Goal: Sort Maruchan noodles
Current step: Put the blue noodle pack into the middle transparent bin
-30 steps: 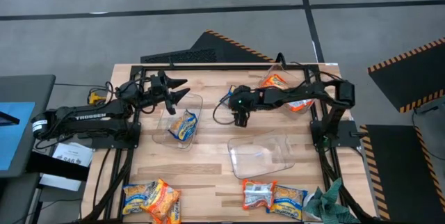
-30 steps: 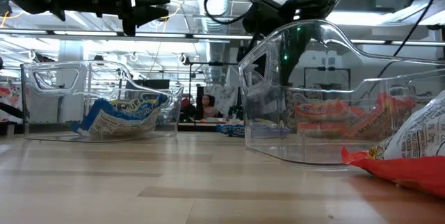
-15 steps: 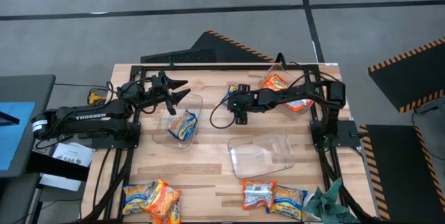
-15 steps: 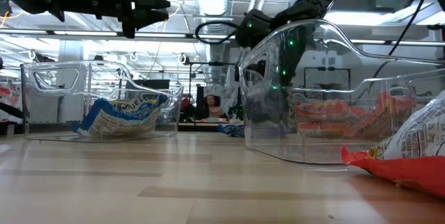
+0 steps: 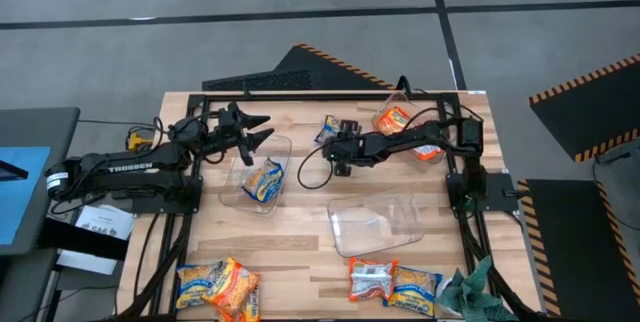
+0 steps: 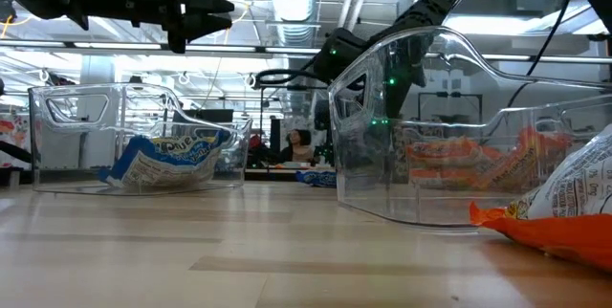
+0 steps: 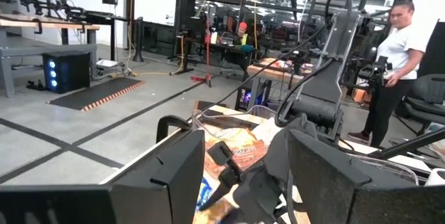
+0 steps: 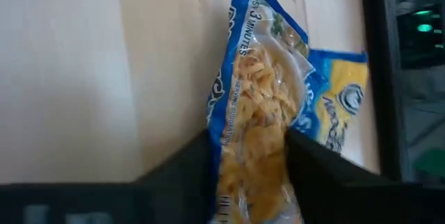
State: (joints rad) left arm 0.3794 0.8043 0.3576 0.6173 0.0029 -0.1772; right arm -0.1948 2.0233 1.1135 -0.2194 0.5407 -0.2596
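Observation:
A yellow-and-blue Maruchan noodle packet lies at the table's far middle, and my right gripper has come down on it, fingers on either side. My left gripper hangs open in the air over the far rim of the left clear bin, which holds another yellow-and-blue packet. The far right bin holds orange packets. More packets lie along the near edge, some at the left and some at the right. My right gripper has the yellow-and-blue packet's long sides between its two fingers, which slant down at it from the table's right. The packet is bunched up between the fingers. Its far part lies on the wood.
An empty clear bin lies on the near middle of the table, and a green cloth sits at the near right corner. In the left wrist view, a person stands beyond the table.
My right gripper has gone down and a little toward the table's far edge, onto the yellow-and-blue packet, and its wrist has turned. The packet now shows beside it in the high view.

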